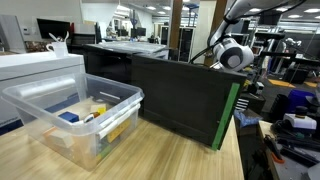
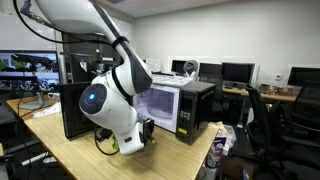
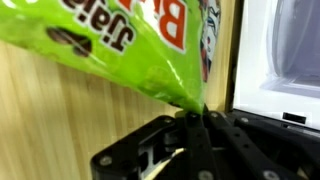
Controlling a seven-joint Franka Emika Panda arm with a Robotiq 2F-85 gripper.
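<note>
In the wrist view my gripper [image 3: 192,116] is shut on the corner of a bright green snack bag [image 3: 120,40] with red and white lettering. The bag spreads away from the black fingers [image 3: 205,140] over the wooden tabletop [image 3: 60,110]. A black microwave [image 3: 280,60] stands just to the right of the bag. In an exterior view the arm [image 2: 110,95] reaches down with the gripper [image 2: 147,133] low over the table, in front of the microwave [image 2: 178,105]. From the other side, only the arm's wrist [image 1: 235,55] shows above a black panel [image 1: 185,95]; the gripper is hidden behind it.
A clear plastic bin [image 1: 75,115] with several small items stands on the wooden table [image 1: 160,155] beside the black panel. Behind the bin is a white appliance [image 1: 40,68]. A dark monitor [image 2: 75,110] stands behind the arm. Office chairs [image 2: 265,125] and desks surround the table.
</note>
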